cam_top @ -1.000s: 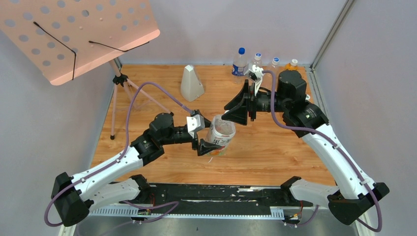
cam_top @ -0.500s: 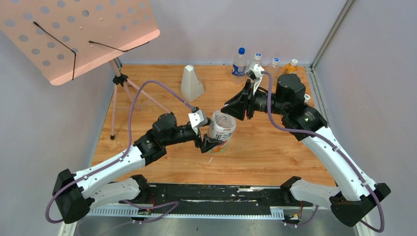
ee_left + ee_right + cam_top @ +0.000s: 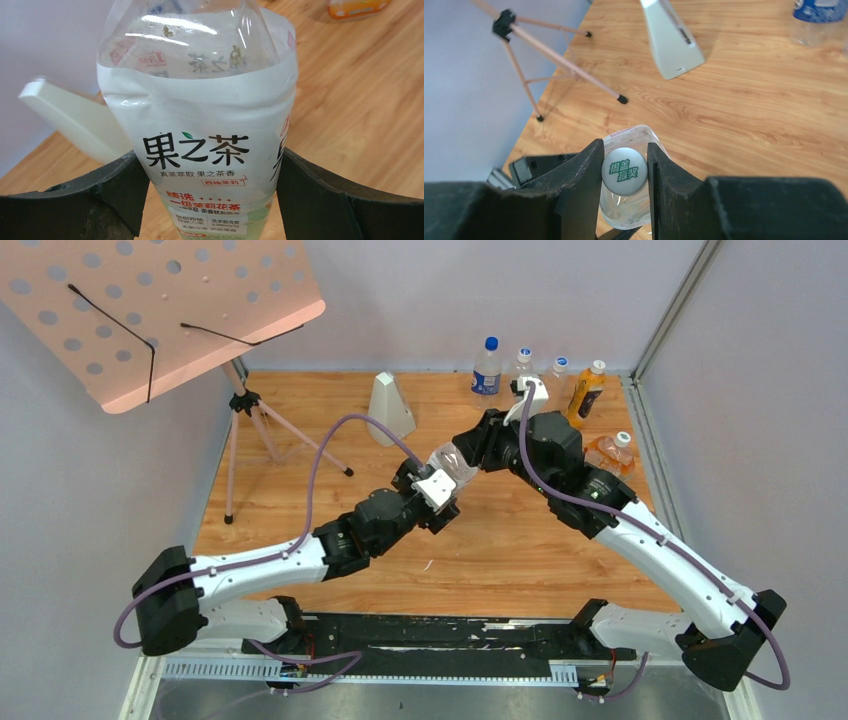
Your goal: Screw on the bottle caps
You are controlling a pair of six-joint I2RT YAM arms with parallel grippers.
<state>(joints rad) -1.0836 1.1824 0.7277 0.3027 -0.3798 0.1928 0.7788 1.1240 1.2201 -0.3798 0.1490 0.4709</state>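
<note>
My left fingers (image 3: 112, 197) are clamped on either side of the larger clear plastic bottle with the green, white and orange label (image 3: 200, 125). They grip it low on the label and hold it off the wooden bench (image 3: 520, 550), tilted up toward my other arm. My right fingers (image 3: 581, 180) are closed on a small round white plastic screw cap with green lettering (image 3: 624, 171), one finger pressed against each side of it. Seen from my right wrist, the cap sits right over the bottle's clear shoulder, so it looks to be at the mouth or already on it. The neck is hidden under the cap, so I cannot tell whether the threads have caught or how far it has turned.

By my reckoning this bottle is in the middle of its screwing step: cap and mouth are together, but tightening is not shown as finished.

The smaller clear plastic bottle with the orange label (image 3: 603, 453) stands upright on the bench near the right edge, well apart from both arms. A white cap (image 3: 622, 438) seems to sit on its top, though it is too small to judge whether it is tight. If it is, only the bottle I am holding remains.
</note>
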